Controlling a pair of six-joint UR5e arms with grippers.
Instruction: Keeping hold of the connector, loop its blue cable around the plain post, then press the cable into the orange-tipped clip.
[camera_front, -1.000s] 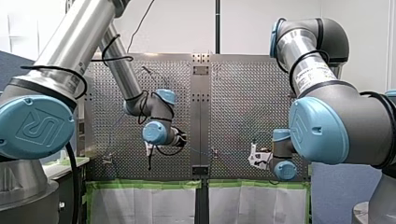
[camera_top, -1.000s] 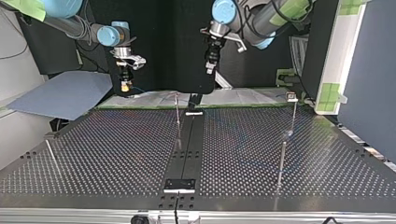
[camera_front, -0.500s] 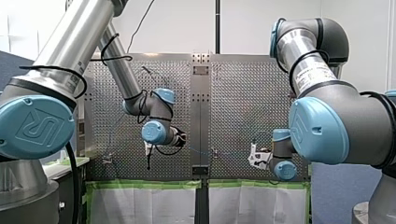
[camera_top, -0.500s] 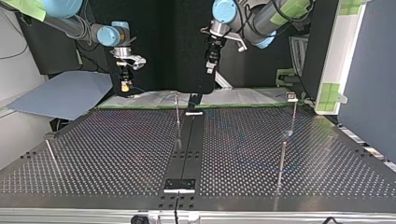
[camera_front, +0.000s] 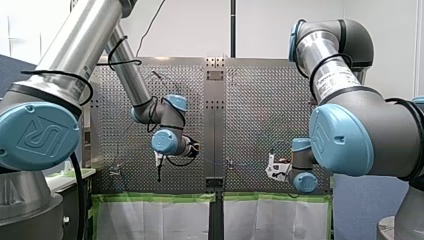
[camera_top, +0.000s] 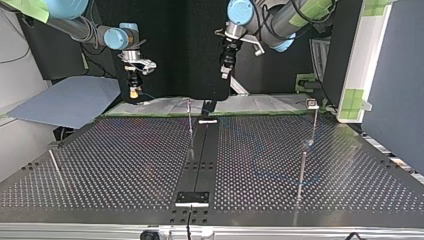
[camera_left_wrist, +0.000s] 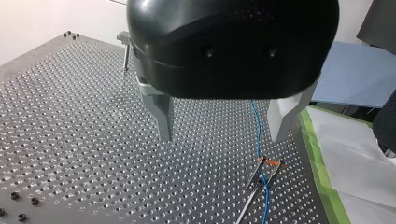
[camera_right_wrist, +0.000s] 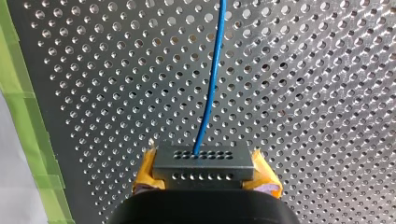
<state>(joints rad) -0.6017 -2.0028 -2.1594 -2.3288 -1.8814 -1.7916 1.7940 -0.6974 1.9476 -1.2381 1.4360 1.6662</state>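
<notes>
Yellow pads (camera_right_wrist: 145, 175) clamp connector (camera_right_wrist: 203, 163): right wrist only.

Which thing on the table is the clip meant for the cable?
In the left wrist view, find the green tape edging the perforated table. Just inside it, beside my open left gripper, a thin metal stem ends in a fork: the clip. Its orange tips, with the blue cable running past them, set it apart from the grey post farther off.
</notes>
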